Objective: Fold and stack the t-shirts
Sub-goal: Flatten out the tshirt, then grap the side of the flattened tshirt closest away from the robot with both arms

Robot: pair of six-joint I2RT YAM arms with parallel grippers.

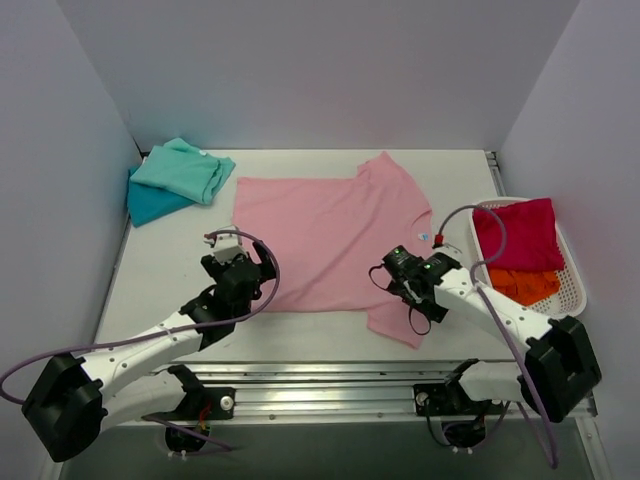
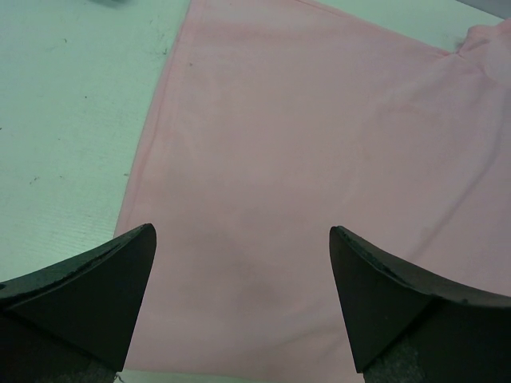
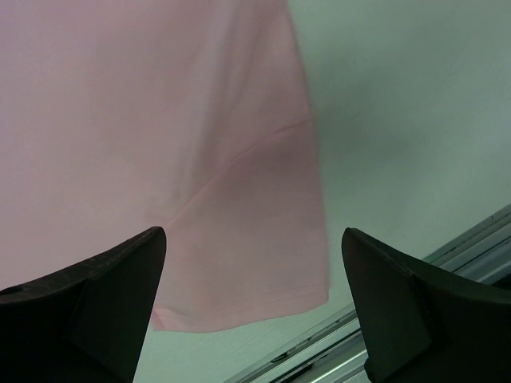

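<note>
A light pink t-shirt (image 1: 320, 235) lies spread flat in the middle of the table. My left gripper (image 1: 240, 272) is open and empty, hovering over the shirt's near left corner; in the left wrist view the pink cloth (image 2: 319, 144) fills the space between the fingers (image 2: 112, 279). My right gripper (image 1: 405, 275) is open and empty above the shirt's near sleeve (image 3: 255, 231). A folded mint green t-shirt (image 1: 185, 170) lies on a teal blue one (image 1: 150, 203) at the back left. A crimson red t-shirt (image 1: 518, 235) and an orange one (image 1: 525, 285) lie in the basket.
The white lattice basket (image 1: 572, 270) stands at the table's right edge. A metal rail (image 3: 447, 263) runs along the table's front edge, close to the pink sleeve. White walls close in the left, back and right sides. Bare table (image 1: 170, 270) shows left of the pink shirt.
</note>
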